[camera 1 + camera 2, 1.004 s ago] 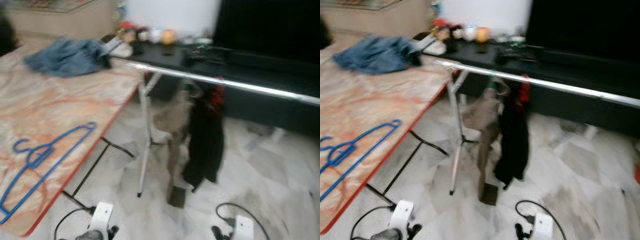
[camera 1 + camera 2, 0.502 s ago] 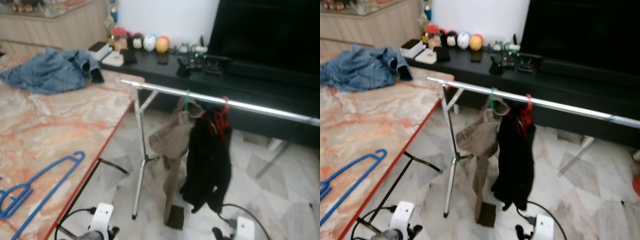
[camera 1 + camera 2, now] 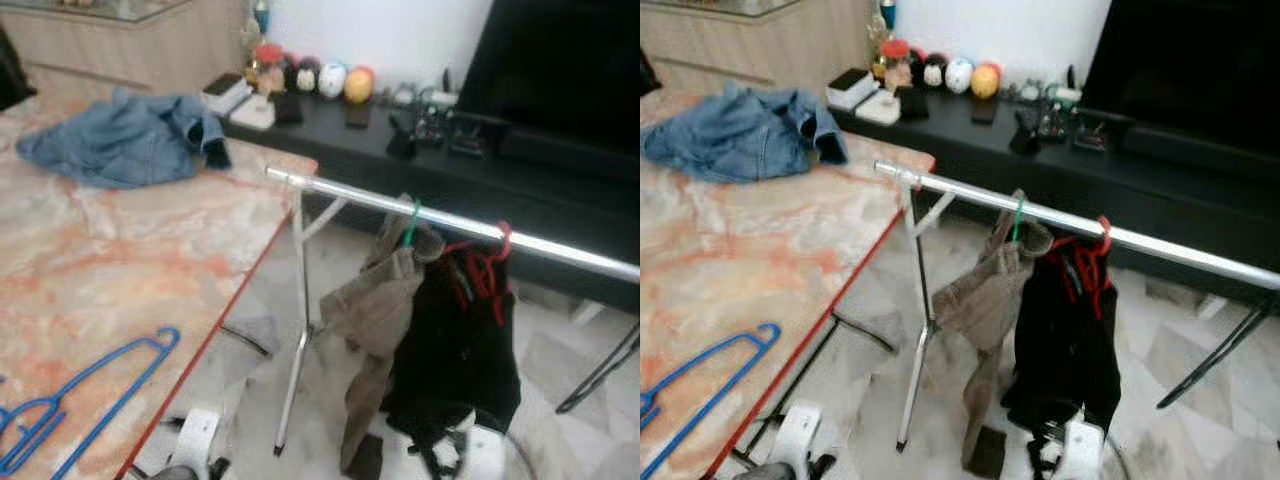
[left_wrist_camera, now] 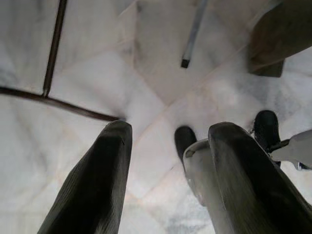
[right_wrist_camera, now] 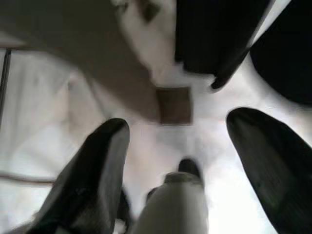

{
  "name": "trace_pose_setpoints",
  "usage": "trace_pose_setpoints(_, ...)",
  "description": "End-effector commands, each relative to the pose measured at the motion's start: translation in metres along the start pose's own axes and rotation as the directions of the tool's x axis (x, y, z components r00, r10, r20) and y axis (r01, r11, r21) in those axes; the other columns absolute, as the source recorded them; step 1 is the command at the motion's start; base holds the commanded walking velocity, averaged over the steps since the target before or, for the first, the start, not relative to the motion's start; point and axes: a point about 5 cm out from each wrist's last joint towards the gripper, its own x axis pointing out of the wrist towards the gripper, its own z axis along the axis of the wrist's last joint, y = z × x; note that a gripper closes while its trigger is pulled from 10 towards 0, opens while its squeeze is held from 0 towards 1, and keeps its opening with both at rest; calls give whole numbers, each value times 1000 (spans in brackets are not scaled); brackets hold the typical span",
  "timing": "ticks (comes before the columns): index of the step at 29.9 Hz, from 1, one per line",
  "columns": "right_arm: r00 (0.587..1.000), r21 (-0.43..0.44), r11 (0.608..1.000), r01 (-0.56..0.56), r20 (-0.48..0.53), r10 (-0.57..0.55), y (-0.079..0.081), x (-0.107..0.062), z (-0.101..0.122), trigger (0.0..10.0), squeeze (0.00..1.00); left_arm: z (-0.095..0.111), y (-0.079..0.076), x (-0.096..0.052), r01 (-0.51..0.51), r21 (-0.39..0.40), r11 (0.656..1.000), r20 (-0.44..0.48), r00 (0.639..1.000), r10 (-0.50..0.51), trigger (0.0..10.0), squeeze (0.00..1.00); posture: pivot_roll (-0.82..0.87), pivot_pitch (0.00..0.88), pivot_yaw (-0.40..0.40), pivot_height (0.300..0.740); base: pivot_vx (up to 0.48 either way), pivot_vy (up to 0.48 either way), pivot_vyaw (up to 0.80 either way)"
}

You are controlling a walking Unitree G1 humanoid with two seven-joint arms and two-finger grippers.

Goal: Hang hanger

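**Blue hanger lying on table, rail not yet served**

Blue hanger (image 3: 85, 400) flat on the marble table (image 3: 120, 270), at the near corner by the red edge, hook end toward the rail. Silver rail (image 3: 1060, 222) to the right on a tripod leg (image 3: 293, 380), already carrying 2 garments: a tan one (image 3: 985, 300) on a green hook, a black one (image 3: 1065, 340) on a red hanger, touching each other. Denim jacket (image 3: 125, 135) crumpled at the table's far side.

Left gripper (image 4: 168, 180) low over the tiled floor, fingers spread, holding nothing. Right gripper (image 5: 178, 170) likewise spread and empty, pointing down near the hems of the hung clothes.

Risks, as a guess: thick plastic lying flush on stone, hard to pinch, likely to skid toward the edge and drop; rail on a light stand, easy to knock; hook may snag the tan garment unless aimed at bare rail left of the green hook

No containers here beyond small boxes (image 3: 865, 95) and a red-lidded jar on the dark shelf, contents unreadable
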Motion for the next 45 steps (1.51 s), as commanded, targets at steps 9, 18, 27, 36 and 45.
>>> trace_pose_setpoints(9, 988, -4, 1000, 24, 150, -23, -26, -15, 0, 10000, 0, 0, -2, 1, 5, 2, 1000, -12, 1000, -5, 10000, 0, -80, 40, -15, 740, 0, 0, 0)
trace_pose_setpoints(18, 865, -80, 994, 70, 501, -21, -38, -46, 33, 10000, 0, 1, -1, 1, 5, 14, 1000, -10, 1000, -4, 10000, 0, -90, 35, -7, 740, 0, 0, 0)
trace_pose_setpoints(27, 693, -148, 988, 32, 716, 85, -2, -57, 115, 10000, 0, 2, 1, 0, -2, 17, 1000, -7, 1000, 2, 10000, 0, -88, 24, 0, 740, 0, 0, 0)
trace_pose_setpoints(36, 660, -189, 982, -14, 736, 151, 20, -50, 163, 10000, 0, 3, 1, 1, -4, 15, 1000, -4, 1000, 4, 10000, 0, -81, 6, 5, 740, 0, 0, 0)
trace_pose_setpoints(45, 718, -147, 989, 5, 689, 99, 28, -28, 193, 10000, 0, 2, 0, 1, -5, 10, 1000, -4, 1000, 5, 10000, 0, -67, 11, 5, 740, 0, 0, 0)
